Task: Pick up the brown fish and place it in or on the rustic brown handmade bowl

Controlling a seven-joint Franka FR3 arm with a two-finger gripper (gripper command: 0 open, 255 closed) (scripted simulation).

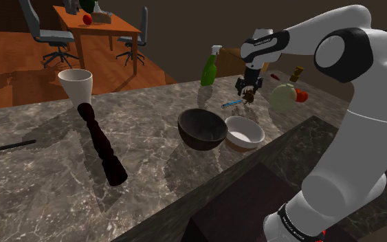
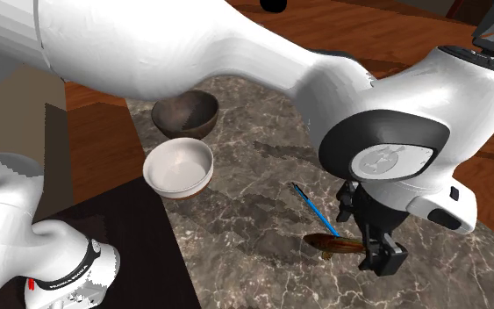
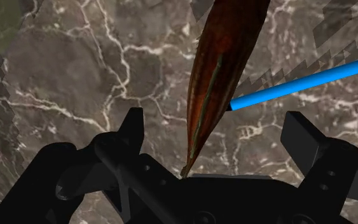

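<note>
**Reach step: gripper poised over the fish**

The gripper [image 3: 215, 124] hangs low over the brown fish [image 3: 225, 63], its 2 fingers spread wide and touching nothing; the fish lies flat on the marble counter [image 1: 150, 110], just beside a blue stick [image 3: 304, 83] and well apart from the dark brown bowl [image 1: 202, 128]; I judge the grasp not yet made; the next move calls for a short descent, then a close across the body; the fish's long axis runs crosswise to the closing line, tapered end between the fingers
</note>
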